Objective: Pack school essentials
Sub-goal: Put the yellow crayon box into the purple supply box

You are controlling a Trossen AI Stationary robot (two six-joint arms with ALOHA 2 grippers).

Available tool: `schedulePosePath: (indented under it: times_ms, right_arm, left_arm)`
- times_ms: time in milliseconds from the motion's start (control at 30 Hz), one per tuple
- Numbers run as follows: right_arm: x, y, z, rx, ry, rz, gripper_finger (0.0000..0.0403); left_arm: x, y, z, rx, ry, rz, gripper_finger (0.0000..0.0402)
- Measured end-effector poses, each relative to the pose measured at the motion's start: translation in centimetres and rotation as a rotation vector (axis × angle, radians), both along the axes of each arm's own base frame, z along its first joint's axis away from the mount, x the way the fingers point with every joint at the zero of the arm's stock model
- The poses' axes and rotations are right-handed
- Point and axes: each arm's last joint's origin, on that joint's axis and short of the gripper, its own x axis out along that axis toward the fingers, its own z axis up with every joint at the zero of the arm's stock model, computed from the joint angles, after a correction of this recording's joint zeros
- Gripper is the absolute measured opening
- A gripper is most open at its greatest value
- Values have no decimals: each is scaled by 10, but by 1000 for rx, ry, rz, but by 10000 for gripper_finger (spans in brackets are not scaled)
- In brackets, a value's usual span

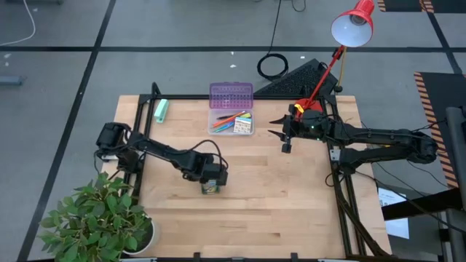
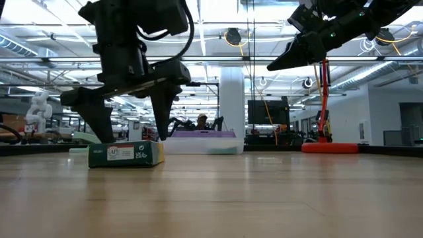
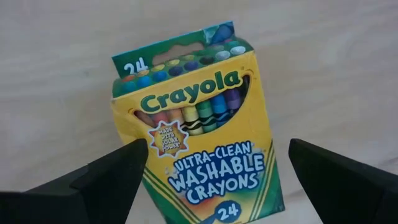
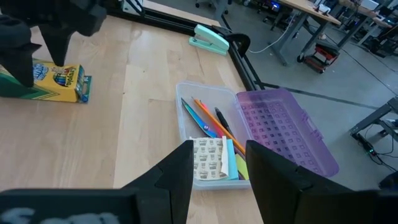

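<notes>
Left tool (image 1: 211,180): fingers spread wide, poised over the yellow-and-green cardboard crayon box (image 1: 210,187), one finger on either flank as shown in the low view and the left wrist view; nothing is clamped yet.

Crayon box: lying flat on the pale wooden desk (image 1: 277,211), printed face up, near the desk's middle, toward 7 o'clock from the clear plastic case (image 1: 231,124).

Step in hand, as judged: the grasp of the crayon box. The tool is best lowered until the fingers bracket the long sides, centred on the box, then closed gently, since thin card may be crushed.

Clear plastic case: at 12 o'clock on the desk, purple lid (image 1: 231,94) folded back, coloured pens and a patterned card inside; room for the box appears limited.

Right tool (image 1: 285,134): fingers apart, empty, held above the desk, at 3 o'clock of the case.
</notes>
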Motion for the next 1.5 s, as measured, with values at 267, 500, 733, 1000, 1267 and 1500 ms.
schedulePosePath:
  times_ms: [267,500,733,1000,1267,1500]
  right_arm:
    - [0,0,0,0,0,0,141]
    - [0,0,0,-1,-1,0,141]
    - [0,0,0,0,0,0,141]
    - [0,0,0,0,0,0,141]
    - [0,0,0,-3,1,2,141]
    - [0,0,0,-3,1,2,141]
  left_arm:
    - [-2,8,5,-44,28,13,399]
    - [-8,5,29,-3,139,29,399]
    - [-8,2,32,11,130,74,399]
    - [-7,2,32,24,118,90,399]
    - [-8,-2,33,65,106,101,399]
    - [-11,-7,29,84,103,116,399]
